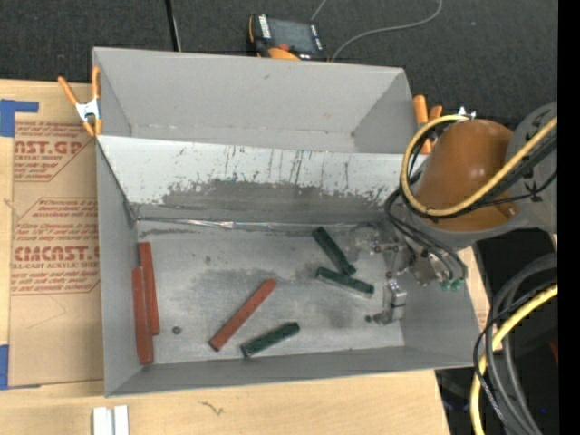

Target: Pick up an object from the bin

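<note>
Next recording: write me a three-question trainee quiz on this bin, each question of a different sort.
1. Fill in: two red sticks lie along the bin's wall at the view's ____.
2. How many green sticks lie in the bin? A) one B) three C) five
3. True or false: the gripper holds a red stick.
Key: 1 left; 2 B; 3 false.

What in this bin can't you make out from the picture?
- Camera view: the bin's right wall is partly hidden behind the arm's orange cover.
- Camera view: the dark speck beside the red sticks is too small to identify.
- Camera view: whether the tool touches anything beneath it is too small to tell.
</note>
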`<action>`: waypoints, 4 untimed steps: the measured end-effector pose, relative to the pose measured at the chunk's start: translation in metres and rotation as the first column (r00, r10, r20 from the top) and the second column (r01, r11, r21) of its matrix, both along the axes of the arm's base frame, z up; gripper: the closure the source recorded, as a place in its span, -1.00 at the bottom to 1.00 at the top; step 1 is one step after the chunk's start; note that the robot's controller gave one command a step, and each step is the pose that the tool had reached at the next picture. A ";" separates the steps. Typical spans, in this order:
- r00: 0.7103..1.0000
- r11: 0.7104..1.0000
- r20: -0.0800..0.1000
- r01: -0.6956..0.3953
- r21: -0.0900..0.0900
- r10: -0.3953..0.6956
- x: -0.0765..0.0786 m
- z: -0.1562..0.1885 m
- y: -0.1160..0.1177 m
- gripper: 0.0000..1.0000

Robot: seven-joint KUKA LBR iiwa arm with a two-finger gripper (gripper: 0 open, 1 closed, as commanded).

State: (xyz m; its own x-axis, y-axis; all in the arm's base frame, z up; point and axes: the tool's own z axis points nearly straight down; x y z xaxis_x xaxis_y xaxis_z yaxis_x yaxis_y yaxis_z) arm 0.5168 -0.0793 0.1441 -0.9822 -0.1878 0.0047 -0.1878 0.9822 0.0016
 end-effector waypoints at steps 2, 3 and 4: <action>0.998 0.998 0.008 0.060 0.000 -0.060 0.037 -0.074 -0.010 -1.00; 0.998 0.998 0.008 0.058 -0.001 -0.058 0.038 -0.072 -0.010 1.00; 0.998 0.998 0.006 0.058 0.000 -0.058 0.037 -0.074 -0.010 -1.00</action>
